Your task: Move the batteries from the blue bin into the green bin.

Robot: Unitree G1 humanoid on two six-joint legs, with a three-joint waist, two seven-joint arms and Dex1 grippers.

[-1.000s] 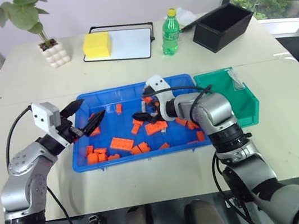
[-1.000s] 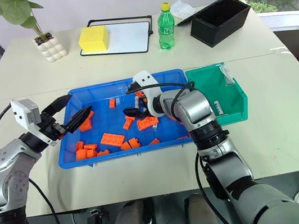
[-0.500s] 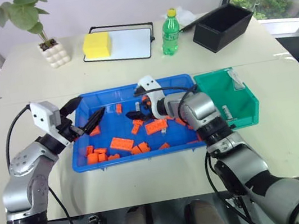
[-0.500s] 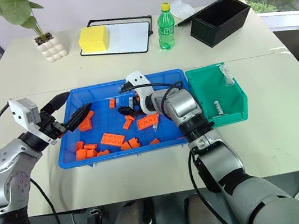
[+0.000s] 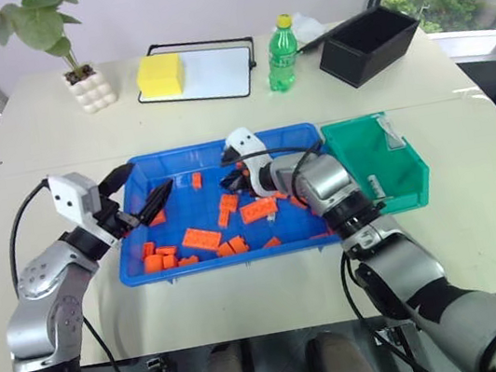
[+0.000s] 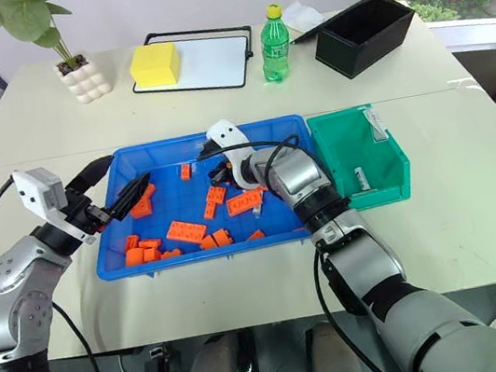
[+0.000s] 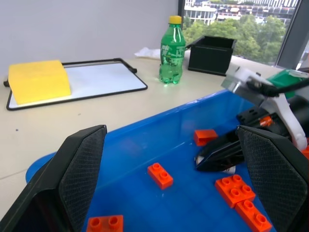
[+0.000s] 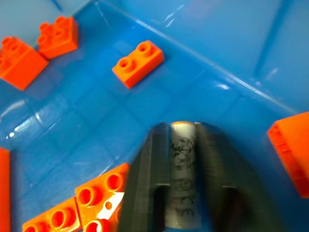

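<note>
The blue bin lies mid-table, strewn with orange blocks. Low inside its far middle, my right gripper is shut on a silvery battery that runs lengthwise between its fingers. The left wrist view shows the same grip, with the battery's pale end under the black fingers. My left gripper hovers open and empty over the bin's left edge. Against the bin's right side stands the green bin, holding one battery.
At the back of the table are a black box, a green bottle, a yellow sponge on a white tray, and a potted plant. Bare tabletop lies in front of both bins.
My right gripper, open before, pushed a little deeper into the blue bin and has shut on a battery. The left arm has not moved.
</note>
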